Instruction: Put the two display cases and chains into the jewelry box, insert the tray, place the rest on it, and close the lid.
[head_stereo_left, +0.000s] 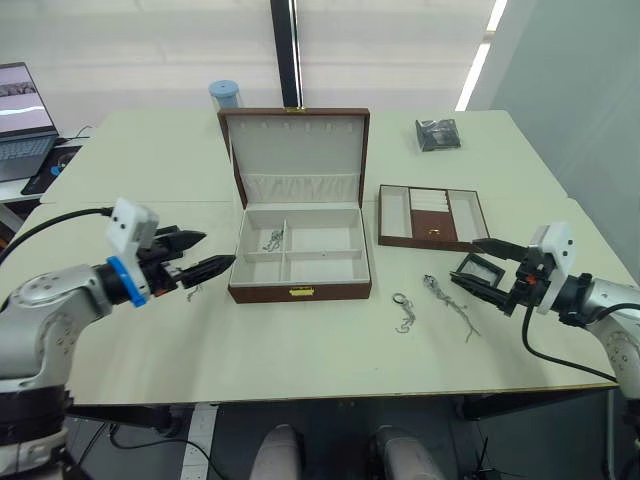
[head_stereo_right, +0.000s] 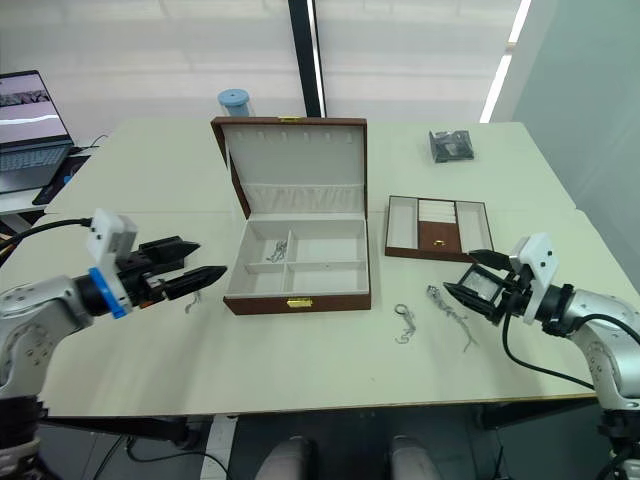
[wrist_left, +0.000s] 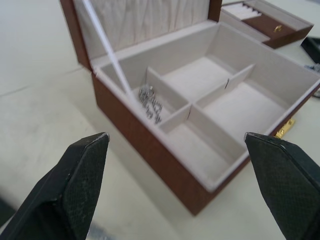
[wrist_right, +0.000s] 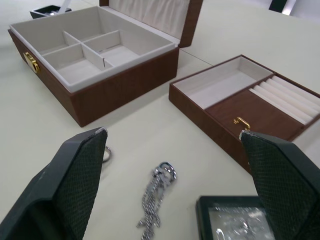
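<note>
A pale table (head_stereo_left: 300, 350) stood before window blinds, a laptop (head_stereo_left: 25, 125) at its far left. The jewelry box (head_stereo_left: 300, 255) lay open. Both robot jaws gaped wide, empty.

Both head eyes look down over the open jewelry box (head_stereo_left: 299, 255); each wrist camera views it closely from opposite sides.

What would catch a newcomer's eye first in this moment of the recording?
The open jewelry box at the table's centre, its lid raised, with a chain already in a rear compartment. To its right sit the tray, loose chains on the table, and a display case lying below the right gripper.
</note>
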